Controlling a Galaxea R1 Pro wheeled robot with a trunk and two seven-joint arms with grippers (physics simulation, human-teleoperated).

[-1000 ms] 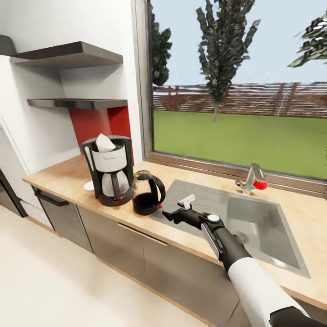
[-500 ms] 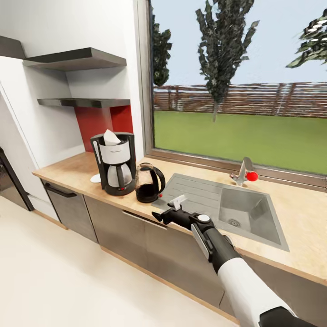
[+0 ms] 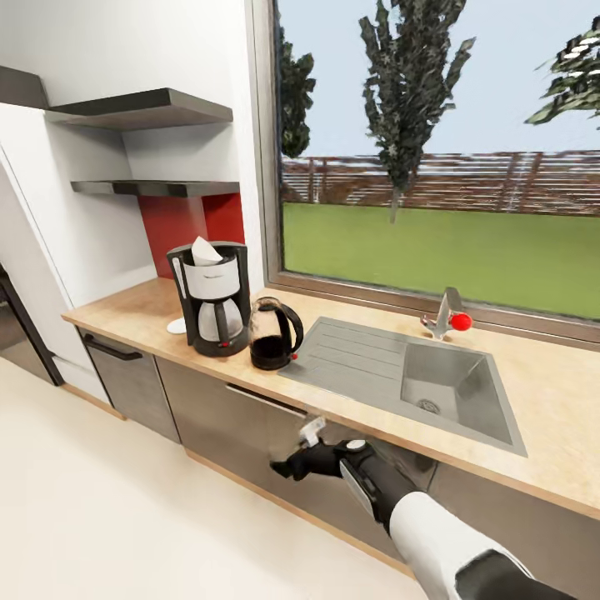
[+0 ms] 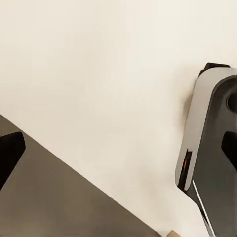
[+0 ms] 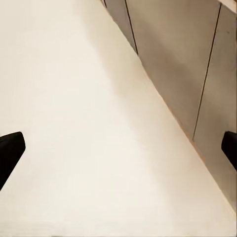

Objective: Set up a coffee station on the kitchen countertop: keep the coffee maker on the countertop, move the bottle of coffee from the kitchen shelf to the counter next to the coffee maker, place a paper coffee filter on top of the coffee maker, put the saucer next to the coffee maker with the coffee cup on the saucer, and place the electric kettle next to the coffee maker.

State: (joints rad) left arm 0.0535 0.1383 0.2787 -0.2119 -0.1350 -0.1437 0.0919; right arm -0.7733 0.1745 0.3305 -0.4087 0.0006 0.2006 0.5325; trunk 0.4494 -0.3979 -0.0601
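Black electric kettle (image 3: 273, 337) stands between coffee maker (image 3: 211, 298) and sink (image 3: 450, 392); right pincer (image 5: 118, 148) apart, empty.

It was a home kitchen: a long tan wood-look worktop (image 3: 150, 321) carried a grey steel sink (image 3: 450, 392), above grey cabinet fronts (image 3: 217, 417), beside a large garden window (image 3: 433, 158).
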